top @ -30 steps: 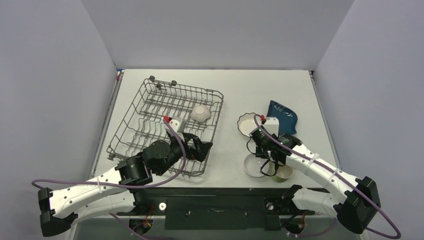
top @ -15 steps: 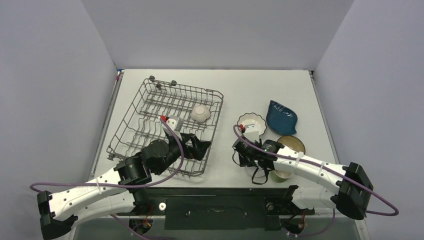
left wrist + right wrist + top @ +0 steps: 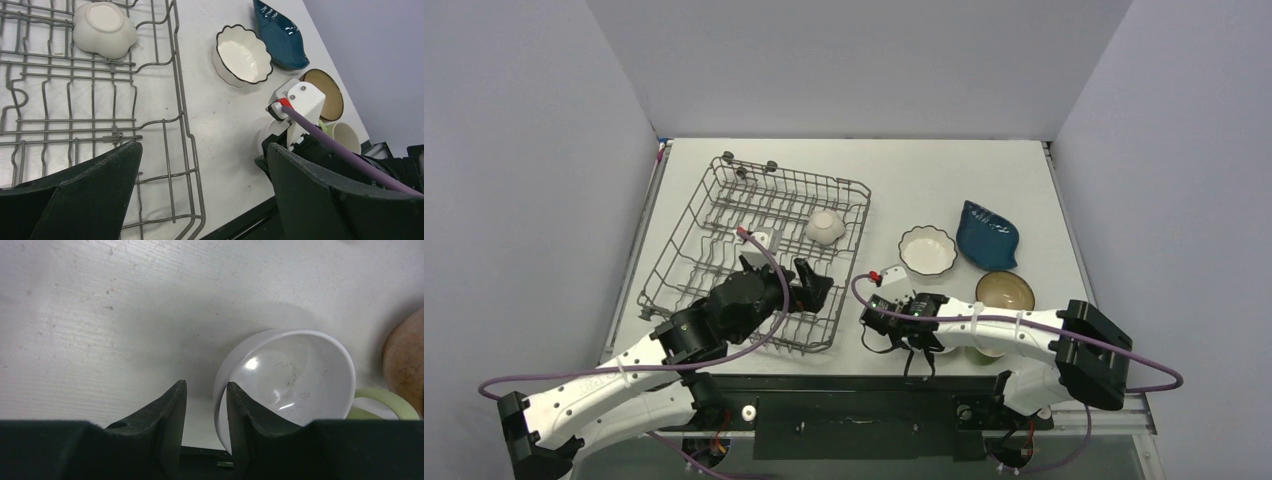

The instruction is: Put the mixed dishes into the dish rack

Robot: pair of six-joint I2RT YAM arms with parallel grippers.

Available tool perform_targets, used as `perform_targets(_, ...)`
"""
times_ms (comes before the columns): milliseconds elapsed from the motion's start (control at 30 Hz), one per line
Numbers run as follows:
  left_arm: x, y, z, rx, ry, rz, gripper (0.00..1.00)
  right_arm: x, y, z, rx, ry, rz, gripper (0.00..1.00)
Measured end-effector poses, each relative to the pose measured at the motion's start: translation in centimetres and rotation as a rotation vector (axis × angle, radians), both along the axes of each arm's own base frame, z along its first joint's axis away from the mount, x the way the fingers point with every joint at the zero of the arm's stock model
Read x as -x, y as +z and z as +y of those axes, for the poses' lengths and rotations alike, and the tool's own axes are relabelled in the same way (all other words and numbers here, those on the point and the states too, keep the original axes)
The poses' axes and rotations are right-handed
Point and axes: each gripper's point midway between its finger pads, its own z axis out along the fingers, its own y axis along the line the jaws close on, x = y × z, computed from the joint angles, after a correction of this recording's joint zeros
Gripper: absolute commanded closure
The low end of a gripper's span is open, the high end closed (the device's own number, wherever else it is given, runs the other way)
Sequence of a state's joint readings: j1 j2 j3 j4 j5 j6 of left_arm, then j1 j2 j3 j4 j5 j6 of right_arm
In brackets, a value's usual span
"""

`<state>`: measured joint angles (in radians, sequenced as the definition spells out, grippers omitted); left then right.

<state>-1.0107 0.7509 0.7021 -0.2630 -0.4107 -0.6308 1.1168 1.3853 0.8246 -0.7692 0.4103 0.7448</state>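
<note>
Plain white bowl (image 3: 295,385): glazed ceramic by the look, round, thin-walled, glossy inside with a bright glint. Sits upright on the worktop (image 3: 894,165) near its front edge, just beside the light green mug (image 3: 385,400), with the brown bowl (image 3: 1005,290) near. Likely rigid, fairly light, slick at the glaze, and apt to chip if knocked against wire. Best taken by the rim, one finger inside and one outside, for want of any handle.

Right hand (image 3: 205,386) placed just so: fingers narrowly apart, astride the bowl's wall. Cannot tell whether pinched tight or merely closing in; shows a sliver of gap at the outer finger. Probably prone to swing or slip in a one-sided rim grip, so worth a firm pinch and a level lift.

Farther out, white scalloped bowl (image 3: 927,250) with dark edging, and dark blue dish (image 3: 987,233), leaf-like and glossy, both loose on the worktop. Over to the left, dish rack (image 3: 754,195) of thin grey wire with upright tines, holding a tiny dish (image 3: 824,226) turned bottom-up. Left hand (image 3: 202,150) spread wide, holding nothing, poised over the rack's near right corner.
</note>
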Motion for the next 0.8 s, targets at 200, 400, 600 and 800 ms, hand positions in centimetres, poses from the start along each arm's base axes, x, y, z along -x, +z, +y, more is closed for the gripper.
perform_targets(200, -0.7, -0.3, 1.7, -0.005, 0.059, 0.021, 0.04, -0.5, -0.4, -0.1, 0.016, -0.001, -0.037, 0.77)
perform_targets(400, -0.9, 0.5, 3.2, 0.001, 0.097, 0.017, 0.04, -0.6, -1.1, -0.5, 0.032, -0.004, -0.054, 0.85)
perform_targets(600, -1.0, 1.6, 4.1, 0.015, 0.116, 0.007, 0.04, -0.4, -1.1, -0.1, 0.053, 0.024, -0.09, 1.0)
perform_targets(800, -1.0, 1.7, 4.5, 0.013, 0.127, 0.01, 0.04, -0.7, -0.1, 0.8, 0.035, 0.033, -0.124, 1.0)
